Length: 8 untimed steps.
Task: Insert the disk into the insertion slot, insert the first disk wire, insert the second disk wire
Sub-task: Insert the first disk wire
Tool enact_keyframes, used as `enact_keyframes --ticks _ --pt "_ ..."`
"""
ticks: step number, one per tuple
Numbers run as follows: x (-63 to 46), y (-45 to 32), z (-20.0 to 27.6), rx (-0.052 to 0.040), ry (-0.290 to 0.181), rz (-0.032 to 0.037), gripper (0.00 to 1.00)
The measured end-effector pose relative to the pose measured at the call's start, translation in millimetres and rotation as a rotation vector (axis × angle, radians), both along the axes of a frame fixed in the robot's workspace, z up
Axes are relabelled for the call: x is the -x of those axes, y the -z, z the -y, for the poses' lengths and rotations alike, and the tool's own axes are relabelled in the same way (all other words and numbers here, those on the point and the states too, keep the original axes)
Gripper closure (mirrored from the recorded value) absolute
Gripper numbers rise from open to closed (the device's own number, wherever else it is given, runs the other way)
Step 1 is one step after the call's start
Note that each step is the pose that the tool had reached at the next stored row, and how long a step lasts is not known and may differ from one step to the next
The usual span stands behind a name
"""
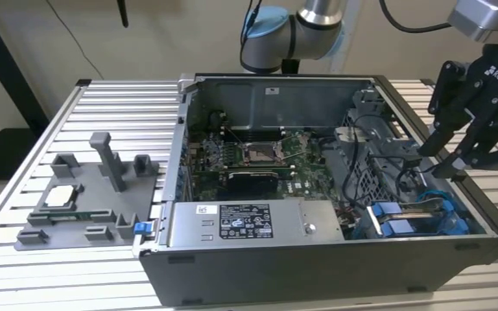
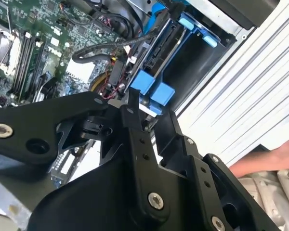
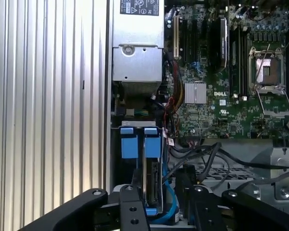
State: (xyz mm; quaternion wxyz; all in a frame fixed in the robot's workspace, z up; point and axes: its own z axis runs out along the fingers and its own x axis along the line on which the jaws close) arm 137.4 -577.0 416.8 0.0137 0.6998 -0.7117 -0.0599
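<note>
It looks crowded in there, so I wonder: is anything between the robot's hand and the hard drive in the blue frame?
Nothing visible does. The hand hangs right above the hard drive; black cables loop close beside it, not across it.

Black end effector (image 1: 438, 162); silver-and-blue arm (image 1: 297, 32)

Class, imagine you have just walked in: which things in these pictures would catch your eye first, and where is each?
First the open computer case in the middle of the ribbed table, its green motherboard bared. Next the black gripper hanging over the case's corner at the exterior view's right, close to the disk in its bright blue carrier. A grey fixture stands on the table at the exterior view's left.
</note>
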Motion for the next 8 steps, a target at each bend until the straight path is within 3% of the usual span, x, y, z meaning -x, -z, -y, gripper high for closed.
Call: enact_keyframes --ticks 3,6,8 --pt "0.6 1.5 -0.3 -0.0120 0.000 0.0123 0.00" --pt "1.3 4.1 -0.2 -0.0129 0.000 0.0332 0.00" --pt "1.2 4.4 -0.2 -0.0129 0.000 0.0386 0.00"
